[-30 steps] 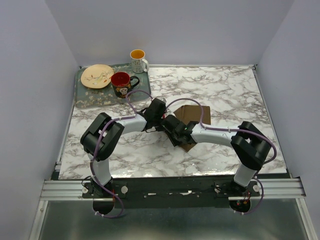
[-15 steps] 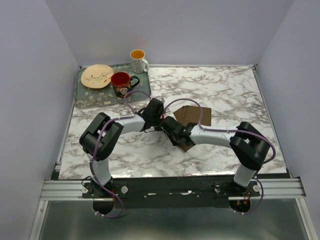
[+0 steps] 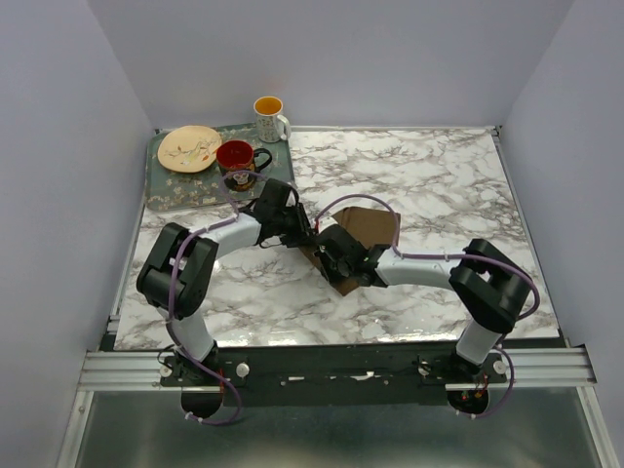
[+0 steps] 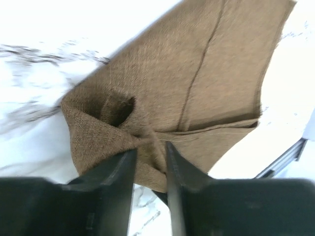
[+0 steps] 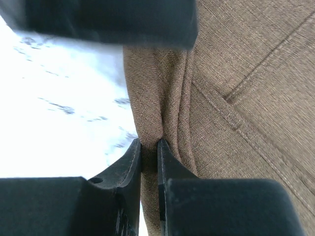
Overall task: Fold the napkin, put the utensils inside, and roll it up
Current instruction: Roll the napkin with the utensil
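Napkin [image 5: 231, 98] (brown cloth), fold pinched in right tool [image 5: 149, 145]

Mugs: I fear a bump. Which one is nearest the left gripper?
The red mug with the black handle, on the tray; the white mug stands farther back.

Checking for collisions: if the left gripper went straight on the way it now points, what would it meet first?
The napkin: its bunched fold lies right at the jaws of the left gripper, seemingly partly between them. Depth beyond is unclear.

White arms [image 3: 419, 265], purple cables [image 3: 175, 281]; right gripper [image 5: 149, 145] black.
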Motion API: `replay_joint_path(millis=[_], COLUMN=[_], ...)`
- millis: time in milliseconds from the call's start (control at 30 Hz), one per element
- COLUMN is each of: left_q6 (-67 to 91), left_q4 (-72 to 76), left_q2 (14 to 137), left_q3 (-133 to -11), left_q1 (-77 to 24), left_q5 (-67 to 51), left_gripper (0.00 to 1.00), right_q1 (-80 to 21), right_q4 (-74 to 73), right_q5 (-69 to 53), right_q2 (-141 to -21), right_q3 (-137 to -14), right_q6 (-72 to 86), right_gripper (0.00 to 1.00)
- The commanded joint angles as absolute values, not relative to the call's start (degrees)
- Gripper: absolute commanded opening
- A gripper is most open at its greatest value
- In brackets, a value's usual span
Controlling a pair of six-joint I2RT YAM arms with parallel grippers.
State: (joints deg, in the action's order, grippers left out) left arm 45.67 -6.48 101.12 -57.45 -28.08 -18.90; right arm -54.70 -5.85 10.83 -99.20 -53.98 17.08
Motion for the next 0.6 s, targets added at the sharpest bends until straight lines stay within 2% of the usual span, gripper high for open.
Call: replay_joint_path(millis=[0, 200, 333, 467, 567], left_q6=[44.6, 42.8, 41.1, 38.3, 37.6], left_q4=[-10.3, -13.8, -15.9, -19.4, -21.0], left_q2=[96.7, 93.3, 90.4, 86.8, 82.8], left_q3=[-57.5, -59.8, -59.6, -59.5, -57.1], left_q1=[-23.6, -21.6, -20.8, -20.8, -20.9], left_q5=[-19.4, -19.5, -16.7, -14.0, -12.3], left_gripper=[0.43, 0.49, 0.52, 0.68, 0.71], right_q1=[-53.7, -51.7, -48.4, -45.0, -41.8], right_q4=[-7.3, -5.1, -2.3, -0.4, 4.4], right_q5=[-1.3, -6.8, -15.7, -22.0, -28.4], right_q2=[-102.0, -102.6, -102.6, -102.8, -103.6], right_q3=[-48.6, -48.4, -47.2, -45.4, -43.9], right_q6=[20.0, 20.1, 21.7, 22.7, 24.2], right_gripper=[0.01, 0.01, 0.01, 0.01, 0.01])
